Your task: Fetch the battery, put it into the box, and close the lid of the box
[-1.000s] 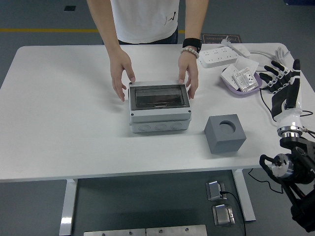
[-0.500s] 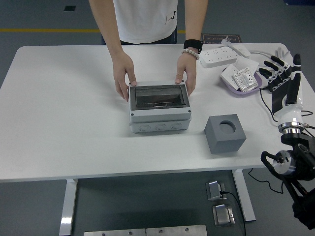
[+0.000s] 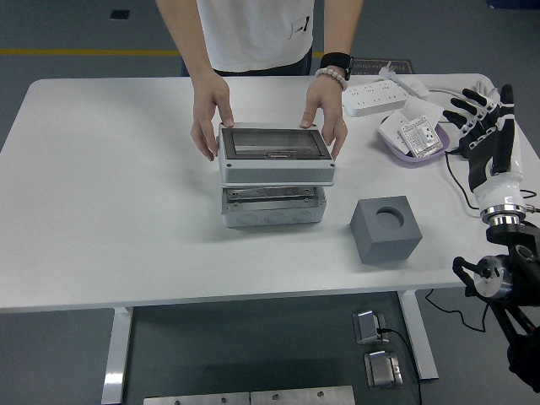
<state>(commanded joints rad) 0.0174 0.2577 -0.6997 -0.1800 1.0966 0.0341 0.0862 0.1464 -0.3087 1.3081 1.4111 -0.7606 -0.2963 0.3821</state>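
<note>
A person at the far side grips the grey box's smoked-window lid [image 3: 274, 154] with both hands [image 3: 207, 118], raised above the grey plastic box base [image 3: 272, 207]; the interior is partly visible under it. The right robot hand [image 3: 483, 126] hovers with fingers spread, holding nothing, beside the purple tray [image 3: 415, 155] of white battery packs [image 3: 419, 134]; their details are unclear. A grey cube [image 3: 386, 228] stands nearby.

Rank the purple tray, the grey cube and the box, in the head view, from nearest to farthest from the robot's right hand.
From the right hand:
1. Purple tray, just left of the fingers, by the table's right edge.
2. Grey cube, nearer the front edge, left of the arm.
3. Box, mid-table, its lid lifted in a person's hands.
</note>
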